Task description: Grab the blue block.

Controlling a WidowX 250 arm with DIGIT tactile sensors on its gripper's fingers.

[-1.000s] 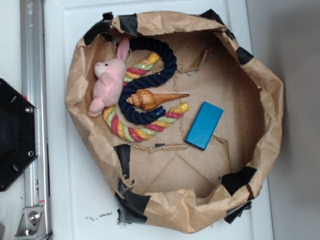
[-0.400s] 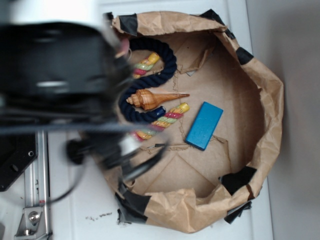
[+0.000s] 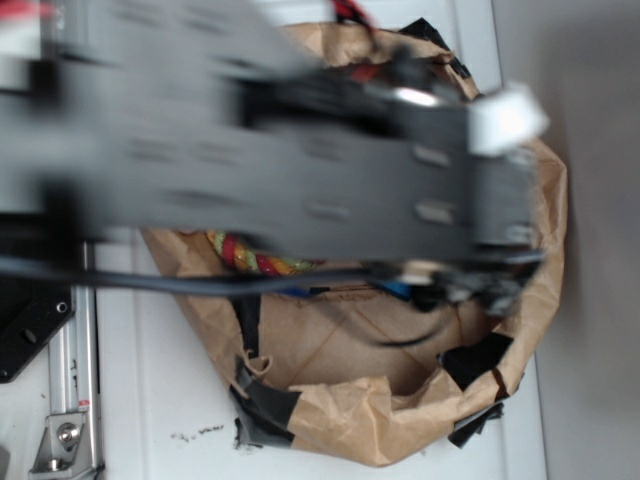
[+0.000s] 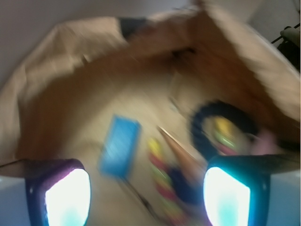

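In the wrist view the blue block (image 4: 120, 146) lies flat on the brown paper floor of the bag, blurred, ahead of and between my fingers. My gripper (image 4: 148, 200) is open and empty above the bag floor, with both glowing fingertips (image 4: 68, 197) at the bottom edge. In the exterior view my blurred arm (image 3: 300, 170) stretches across the bag and hides most of it. Only a sliver of the blue block (image 3: 397, 290) shows under the arm.
A brown paper bag (image 3: 340, 420) with black tape patches walls everything in. Right of the block in the wrist view lie a pointed seashell (image 4: 181, 150), a colourful rope (image 4: 160, 169), a navy rope ring (image 4: 221, 127) and a pink plush (image 4: 268, 141). A metal rail (image 3: 70, 400) runs at the left.
My arm has swung in from the left and now reaches across the bag, covering the toys and most of the block. The objects themselves have not moved.
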